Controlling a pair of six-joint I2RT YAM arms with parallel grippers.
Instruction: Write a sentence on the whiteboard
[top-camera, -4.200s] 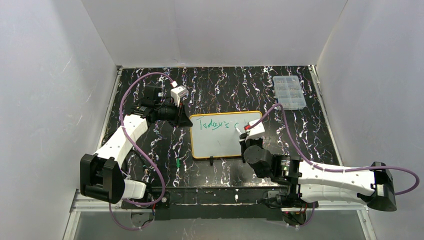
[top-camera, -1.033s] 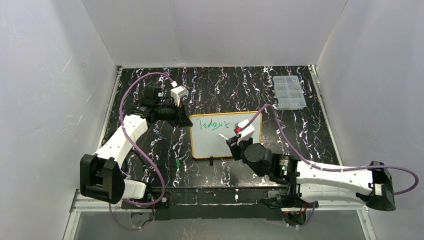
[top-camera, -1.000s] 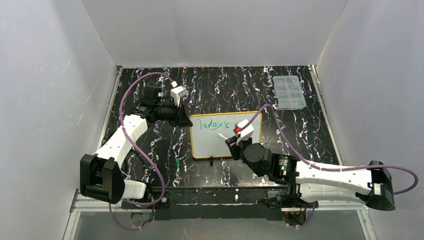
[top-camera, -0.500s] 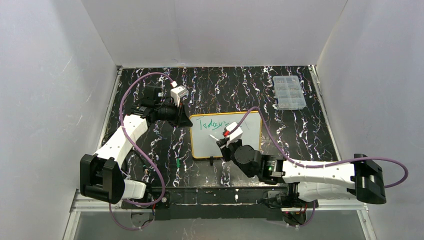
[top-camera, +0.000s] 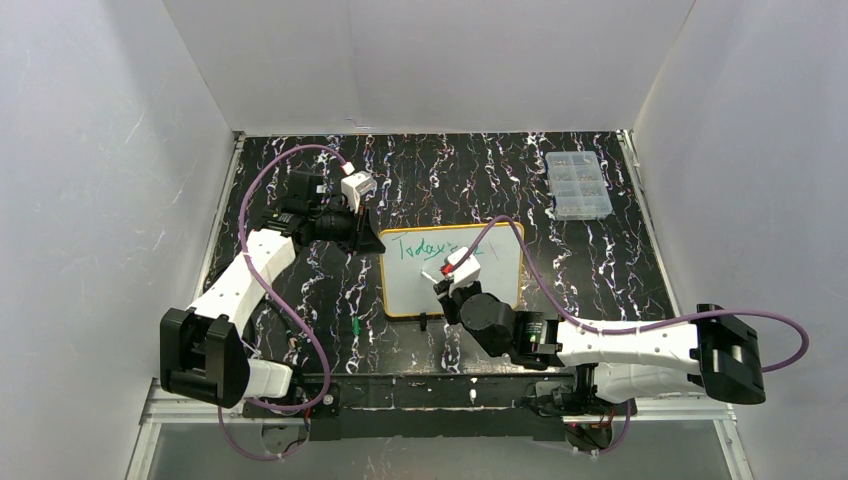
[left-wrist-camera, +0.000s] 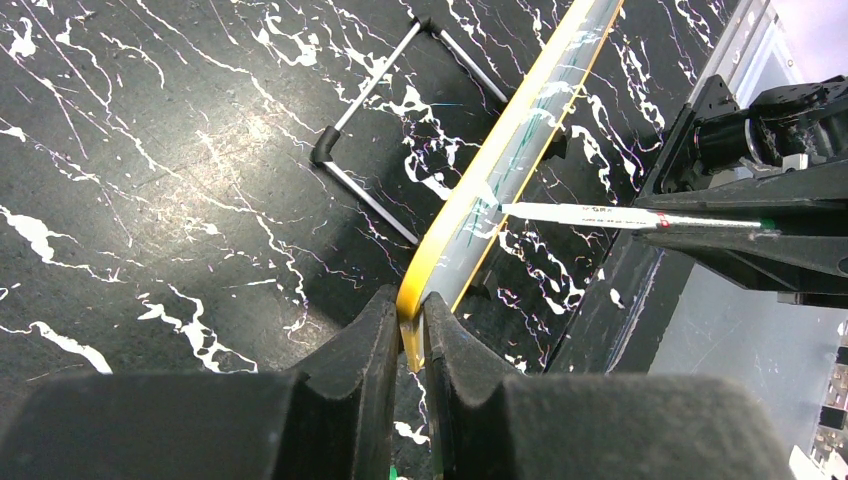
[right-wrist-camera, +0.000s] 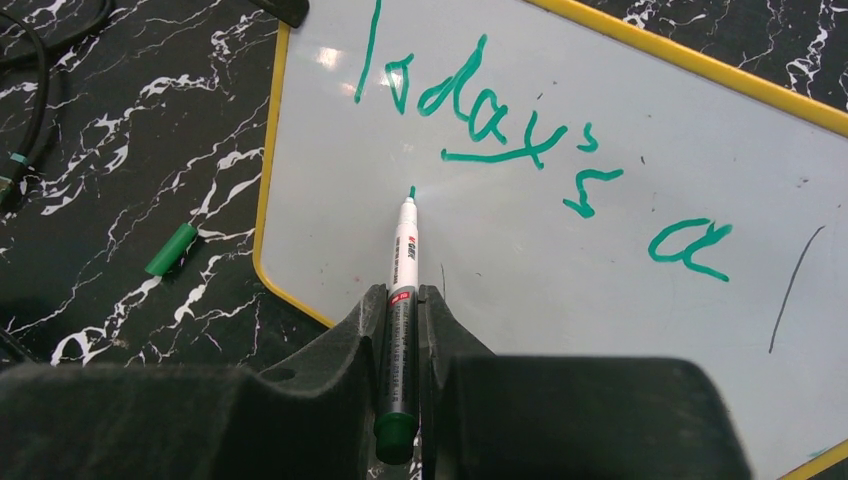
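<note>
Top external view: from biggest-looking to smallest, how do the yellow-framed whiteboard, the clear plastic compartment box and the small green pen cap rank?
1. yellow-framed whiteboard
2. clear plastic compartment box
3. small green pen cap

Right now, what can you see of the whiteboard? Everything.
The whiteboard is small, rectangular, glossy white, with a rounded yellow frame. Green handwriting reads "Today's a"; a thin dark stroke marks its right side. It looks propped on a wire stand. The left end effector pinches its left edge; the marker tip sits at its face.
</note>
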